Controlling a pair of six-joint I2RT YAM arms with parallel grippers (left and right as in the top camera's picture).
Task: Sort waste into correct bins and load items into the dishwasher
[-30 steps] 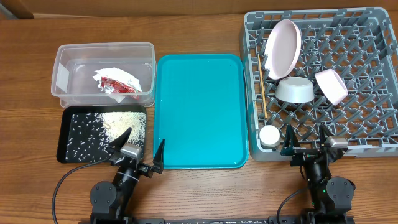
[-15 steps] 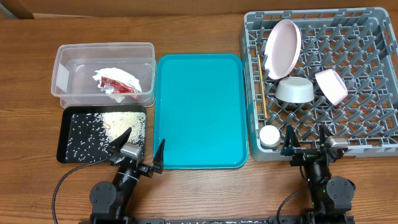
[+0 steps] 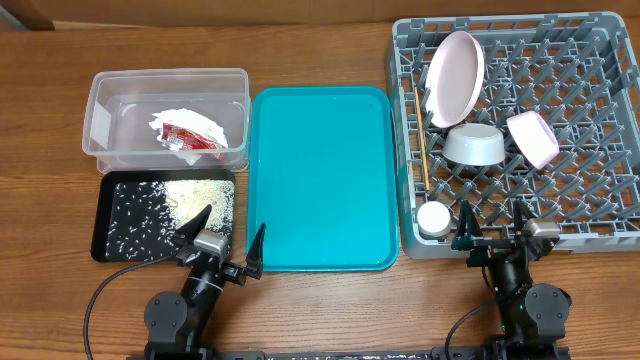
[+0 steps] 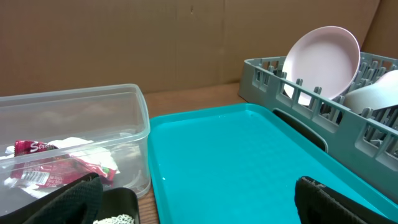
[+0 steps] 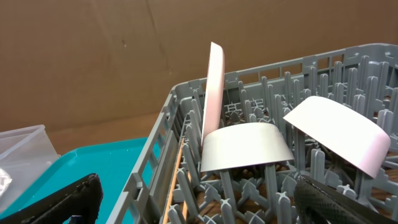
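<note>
The clear tub [image 3: 104,150] holds the crumpled white napkin [image 3: 215,128] and the red-printed wrapper [image 3: 188,139]; the wrapper also shows in the left wrist view [image 4: 59,169]. The black tray [image 3: 98,215] holds loose rice [image 3: 200,197]. The grey dish rack [image 3: 500,25] holds an upright large plate [image 3: 455,78], a grey-white bowl [image 3: 473,145], a small pink bowl [image 3: 533,137], a white cup [image 3: 434,219] and chopsticks [image 3: 421,150]. My left gripper [image 3: 225,243] is open and empty at the teal tray's near left corner. My right gripper [image 3: 493,228] is open and empty at the rack's near edge.
The teal serving tray [image 3: 320,175] lies bare between the bins and the rack. Brown cardboard walls stand behind the table. Both arm bases sit at the table's front edge.
</note>
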